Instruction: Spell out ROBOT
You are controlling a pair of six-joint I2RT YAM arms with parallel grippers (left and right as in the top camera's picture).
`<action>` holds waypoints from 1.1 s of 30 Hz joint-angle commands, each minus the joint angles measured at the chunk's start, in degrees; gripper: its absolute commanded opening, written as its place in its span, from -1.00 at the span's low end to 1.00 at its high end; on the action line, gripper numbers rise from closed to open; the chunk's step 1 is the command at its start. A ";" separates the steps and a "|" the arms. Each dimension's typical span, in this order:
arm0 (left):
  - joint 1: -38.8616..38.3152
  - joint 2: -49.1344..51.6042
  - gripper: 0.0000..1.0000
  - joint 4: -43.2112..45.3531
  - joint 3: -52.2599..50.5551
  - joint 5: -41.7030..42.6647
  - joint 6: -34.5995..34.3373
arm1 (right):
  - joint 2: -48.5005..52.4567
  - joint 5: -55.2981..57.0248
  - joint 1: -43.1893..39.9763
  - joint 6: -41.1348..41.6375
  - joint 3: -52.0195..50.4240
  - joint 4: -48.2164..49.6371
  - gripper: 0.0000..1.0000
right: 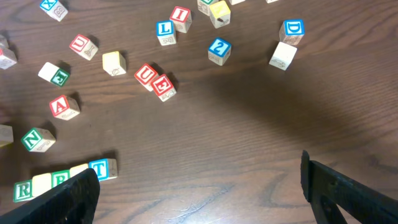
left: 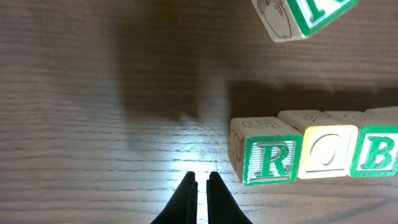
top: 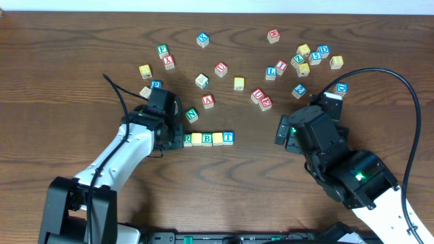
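Observation:
The ROBOT cubes lie side by side in one row on the wooden table: green R (top: 187, 141) (left: 268, 159), yellow O (left: 326, 153), green B (top: 207, 139) (left: 377, 153), a second yellow cube (top: 218, 138) and blue T (top: 228, 137) (right: 102, 168). My left gripper (top: 178, 141) (left: 199, 186) is shut and holds nothing; its tips sit just left of the R cube, a little apart from it. Out to the right of the row, my right gripper (top: 283, 135) (right: 199, 193) stands wide open over bare wood.
A green N cube (top: 192, 115) (left: 305, 15) lies just behind the row's left end. Red A (top: 208, 101), U (right: 145, 74) and E (right: 163, 85) cubes lie mid-table. Many more letter cubes are scattered across the back, thickest at the back right (top: 308, 57).

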 commanded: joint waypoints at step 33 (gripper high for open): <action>-3.26 1.29 -0.86 5.97 -4.63 1.03 0.96 | -0.24 1.07 -0.44 -0.72 -0.09 -0.13 0.98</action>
